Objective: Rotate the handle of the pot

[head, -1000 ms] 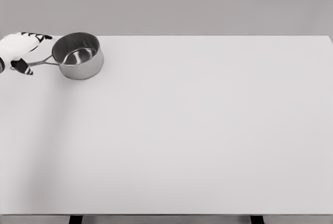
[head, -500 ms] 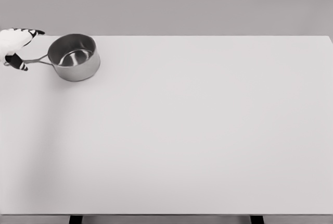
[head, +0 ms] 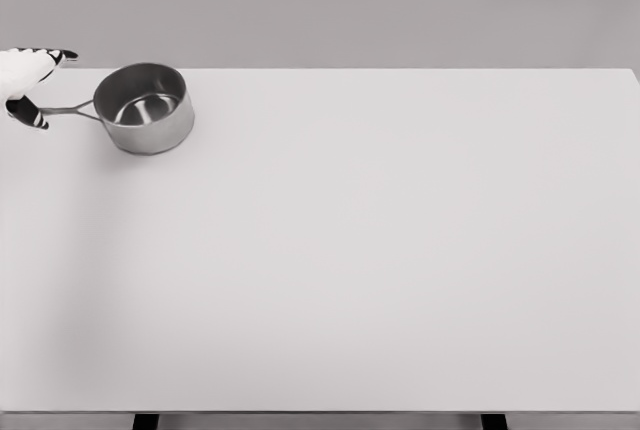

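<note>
A shiny steel pot [head: 145,108] stands on the white table [head: 360,250] near its far left corner. Its thin handle [head: 68,109] points left, almost level in the picture. My left hand [head: 48,86] shows only partly at the left edge. Its fingers [head: 58,54] stretch out above the handle and are not wrapped around it. The black-tipped thumb [head: 28,114] sits at the handle's outer end, seemingly touching it. The right hand is out of view.
The table's far edge runs just behind the pot, and its left edge lies outside the picture. Two dark table legs [head: 145,421] show under the front edge.
My left hand has drawn back to the left. The handle swung from pointing lower left to pointing straight left, and the pot shifted slightly left.
</note>
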Robot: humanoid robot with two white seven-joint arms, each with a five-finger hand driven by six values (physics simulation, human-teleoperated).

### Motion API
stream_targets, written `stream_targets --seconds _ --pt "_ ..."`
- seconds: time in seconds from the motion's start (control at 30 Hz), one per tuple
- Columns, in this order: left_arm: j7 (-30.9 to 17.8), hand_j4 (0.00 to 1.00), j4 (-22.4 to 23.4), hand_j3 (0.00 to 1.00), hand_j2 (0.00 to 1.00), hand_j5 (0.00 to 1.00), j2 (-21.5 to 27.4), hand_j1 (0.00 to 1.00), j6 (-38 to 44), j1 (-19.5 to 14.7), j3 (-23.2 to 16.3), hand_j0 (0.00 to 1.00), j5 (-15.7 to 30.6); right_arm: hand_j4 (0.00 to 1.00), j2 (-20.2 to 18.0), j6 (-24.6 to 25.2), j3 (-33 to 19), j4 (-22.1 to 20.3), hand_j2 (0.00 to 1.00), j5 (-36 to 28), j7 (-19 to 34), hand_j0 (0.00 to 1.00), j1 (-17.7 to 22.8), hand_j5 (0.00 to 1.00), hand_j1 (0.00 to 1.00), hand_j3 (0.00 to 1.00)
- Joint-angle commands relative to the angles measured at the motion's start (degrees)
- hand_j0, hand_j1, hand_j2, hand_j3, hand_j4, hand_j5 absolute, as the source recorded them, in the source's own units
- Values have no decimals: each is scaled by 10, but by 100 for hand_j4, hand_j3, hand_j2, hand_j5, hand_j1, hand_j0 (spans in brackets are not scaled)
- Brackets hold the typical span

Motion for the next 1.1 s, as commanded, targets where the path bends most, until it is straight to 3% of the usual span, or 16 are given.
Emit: stream_targets --seconds 0.0,0.27,1.07 --pt "8 100 2 100 100 100 0 100 3 0 0 100 0 100 0 0 0 0 100 0 0 100 0 100 100 100" --pt "26 100 42 100 100 100 -2 100 4 -22 -3 100 0 100 0 0 0 0 100 0 0 100 0 100 100 100" --pt "55 100 87 100 100 100 -9 100 5 -55 -28 100 0 100 0 0 0 0 100 0 0 100 0 100 100 100"
